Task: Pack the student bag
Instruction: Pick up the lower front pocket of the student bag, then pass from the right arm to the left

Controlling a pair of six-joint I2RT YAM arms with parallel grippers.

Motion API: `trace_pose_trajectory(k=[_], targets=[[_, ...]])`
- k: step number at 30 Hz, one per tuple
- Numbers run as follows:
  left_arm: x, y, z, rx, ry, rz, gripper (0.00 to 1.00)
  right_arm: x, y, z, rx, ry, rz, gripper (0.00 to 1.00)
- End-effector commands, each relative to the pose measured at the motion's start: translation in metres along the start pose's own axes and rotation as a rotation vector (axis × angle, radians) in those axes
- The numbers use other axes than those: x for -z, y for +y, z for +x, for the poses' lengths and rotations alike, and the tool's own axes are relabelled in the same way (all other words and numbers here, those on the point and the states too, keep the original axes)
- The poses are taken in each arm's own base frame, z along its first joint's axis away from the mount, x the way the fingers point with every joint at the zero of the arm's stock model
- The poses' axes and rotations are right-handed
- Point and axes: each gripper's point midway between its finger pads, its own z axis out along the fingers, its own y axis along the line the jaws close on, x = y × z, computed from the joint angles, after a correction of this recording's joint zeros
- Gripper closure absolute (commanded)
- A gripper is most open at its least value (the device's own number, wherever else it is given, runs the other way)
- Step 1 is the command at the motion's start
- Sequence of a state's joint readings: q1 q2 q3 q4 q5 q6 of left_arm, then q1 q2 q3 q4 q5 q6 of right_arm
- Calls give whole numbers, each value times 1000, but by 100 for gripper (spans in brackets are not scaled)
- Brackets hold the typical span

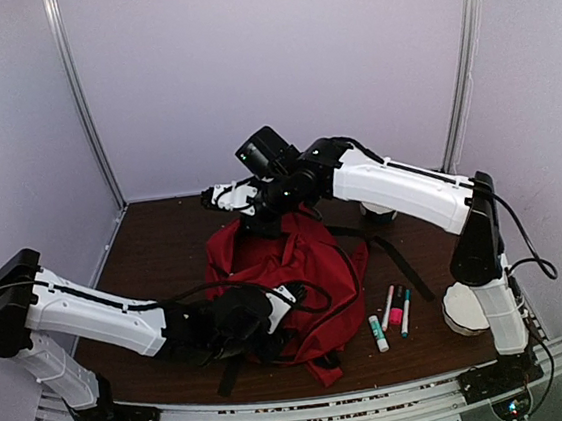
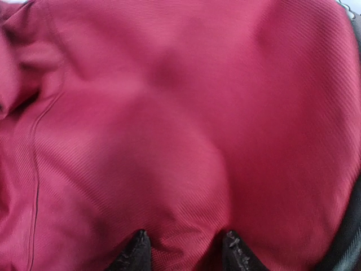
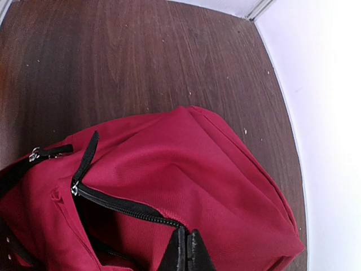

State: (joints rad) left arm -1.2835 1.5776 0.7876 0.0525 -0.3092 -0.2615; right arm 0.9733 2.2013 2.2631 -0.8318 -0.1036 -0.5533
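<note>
The student bag (image 1: 297,269), a red backpack, lies slumped in the middle of the dark wooden table. My right gripper (image 1: 248,211) is over its far top edge. In the right wrist view this gripper (image 3: 188,248) is shut, its tips pinching the bag's rim where the black zip (image 3: 124,208) ends. The pocket beside the zip gapes open. My left gripper (image 1: 291,305) presses into the bag's near side. Red bag fabric (image 2: 180,113) fills the left wrist view, and the left gripper (image 2: 186,248) stands open there with a fold bulging between the fingertips (image 2: 135,251).
Several markers and a glue stick (image 1: 391,315) lie on the table right of the bag. A white round object (image 1: 464,307) sits by the right arm's base. A black strap (image 1: 399,263) trails from the bag to the right. Walls enclose the table at the back and both sides.
</note>
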Motion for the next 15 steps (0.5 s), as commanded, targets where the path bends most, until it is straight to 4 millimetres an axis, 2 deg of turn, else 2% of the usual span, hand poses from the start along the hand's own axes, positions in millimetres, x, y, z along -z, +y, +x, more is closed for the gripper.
trace_pose_trajectory(k=[1,3,6,9,12,15], targets=[[4,-15,35,-39,131,9,54,15,7,-56,47,-165,13,100],[22,-8,19,-57,83,-69,50,11,3,-51,56,-152,27,100],[62,3,-14,-61,-18,-171,44,2,2,-40,44,-139,13,100],[107,30,-36,-10,-131,-290,41,-6,1,-29,-3,-137,-18,100],[142,75,-33,117,-204,-449,31,-7,-2,-26,-51,-150,-55,100],[156,119,-18,254,-193,-520,25,-5,-2,-27,-61,-162,-68,100]])
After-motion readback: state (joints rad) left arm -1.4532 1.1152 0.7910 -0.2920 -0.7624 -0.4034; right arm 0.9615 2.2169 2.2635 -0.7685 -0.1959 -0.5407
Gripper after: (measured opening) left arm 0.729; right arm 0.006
